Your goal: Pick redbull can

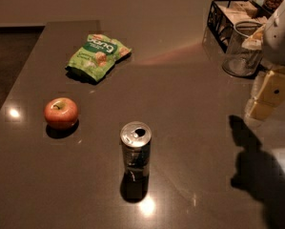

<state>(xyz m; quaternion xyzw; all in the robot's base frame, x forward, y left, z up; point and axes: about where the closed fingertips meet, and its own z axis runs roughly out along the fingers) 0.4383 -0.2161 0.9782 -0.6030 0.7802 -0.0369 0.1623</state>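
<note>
Cropped at the right edge, the tool, well apart from the redbull can, is open.

can stands on table near the front, approx centre; apple sits to its left & a bit further back, apart from it. bag lies behind the apple twd back-left, well apart from the can. cup stands at back right, just in front of basket, w/ gripper above the table's right side, in front of the cup & well right of the can.
</note>
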